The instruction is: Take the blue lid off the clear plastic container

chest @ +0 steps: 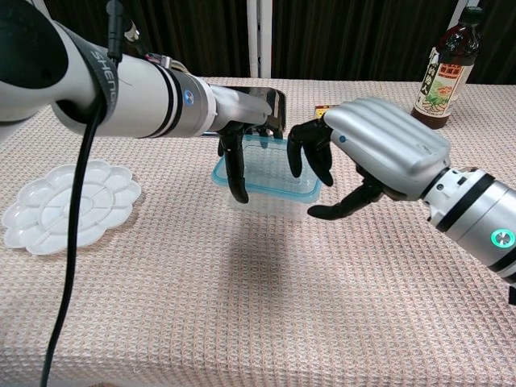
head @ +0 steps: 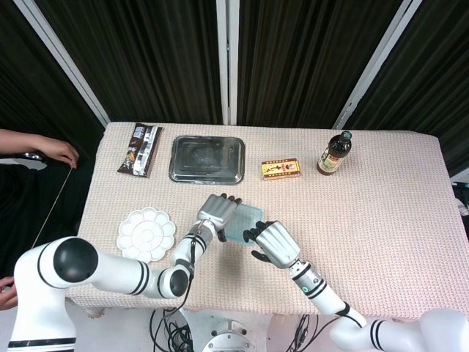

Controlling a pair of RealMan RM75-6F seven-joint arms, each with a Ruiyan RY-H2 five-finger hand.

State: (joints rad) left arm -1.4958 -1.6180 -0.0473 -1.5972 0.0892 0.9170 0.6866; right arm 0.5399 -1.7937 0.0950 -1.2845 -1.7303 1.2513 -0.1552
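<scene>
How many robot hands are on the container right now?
2: the left hand grips the clear plastic container at its left end; the right hand curls over the blue lid at its right edge.

Blue lid (chest: 266,171) on see-through container (chest: 270,201). Cloth (chest: 242,322) pinkish w/ waffle bumps. White flower-shaped tray (chest: 64,203). Brown bottle (chest: 445,68), maybe yellow label. Hands silver & black.

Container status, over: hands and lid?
Left hand grips clear container, resting on table. Right hand at blue lid, fingers curled over its edge. Lid on. Nothing in the way.
</scene>
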